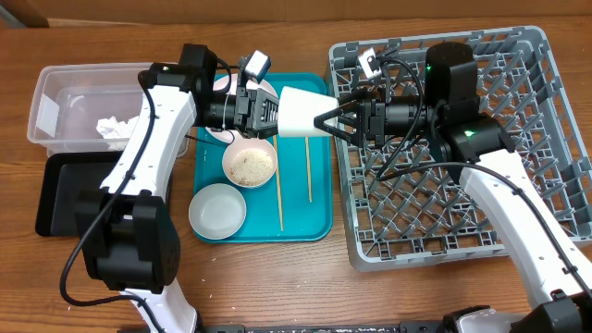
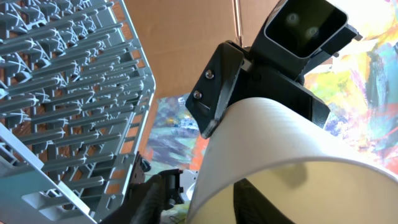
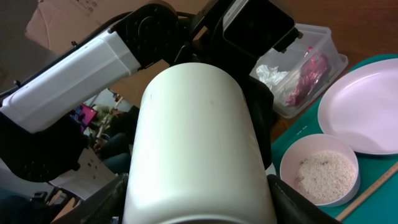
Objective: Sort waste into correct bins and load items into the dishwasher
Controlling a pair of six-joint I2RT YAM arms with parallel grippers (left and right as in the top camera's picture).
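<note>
The small white cup (image 1: 301,111) hangs on its side in the air above the teal tray, between both grippers. My left gripper (image 1: 275,113) grips its rim, one finger inside and one outside (image 2: 211,193). My right gripper (image 1: 326,121) has a finger pressed to each side of the cup's base (image 3: 196,205). A white bowl (image 1: 250,166) holds rice scraps (image 3: 320,171). The grey-green bowl (image 1: 217,211) and two chopsticks (image 1: 279,190) lie on the tray. The white plate (image 3: 367,112) is mostly hidden under my left arm. The clear tub (image 1: 55,97) holds tissue (image 1: 113,128) and the red wrapper (image 3: 305,78).
The grey dish rack (image 1: 518,185) fills the right side, under my right arm. The shallow black tray (image 1: 60,194) lies in front of the clear tub at the left. The teal tray (image 1: 314,217) sits between the bins and the rack.
</note>
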